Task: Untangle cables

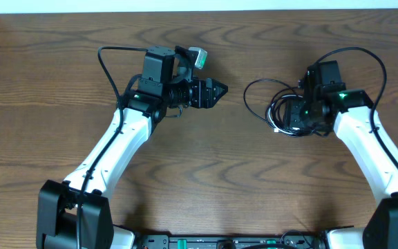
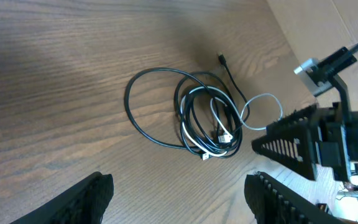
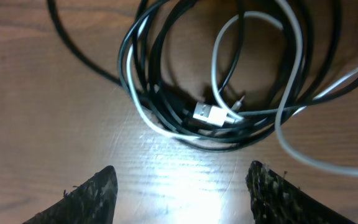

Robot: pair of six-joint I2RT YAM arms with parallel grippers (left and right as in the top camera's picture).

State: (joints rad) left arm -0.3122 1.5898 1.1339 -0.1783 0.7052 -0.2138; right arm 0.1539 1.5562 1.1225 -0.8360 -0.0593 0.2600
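At the near edge of the bench [image 1: 206,200] the two arms start from their bases and reach away, the left one slanting towards the middle, the right one running up the right side. The left fingers [image 2: 89,199] are released, spread wide with nothing between them, and point across bare wood at the cables [image 1: 282,111], well apart from them. The right fingers [image 3: 92,199] are also released and empty; they hang above the middle of the bundle, and no tip touches a strand.

The cables lie on the bench right of centre as a loose coil of several black turns with a white cord [image 3: 291,106] wound through them. A white plug [image 3: 207,114] rests in the middle of the coil. One black loop [image 2: 135,112] swings out of the coil towards the left arm. Farther off, a thin black end with a small plug [image 2: 221,59] trails away from the coil.
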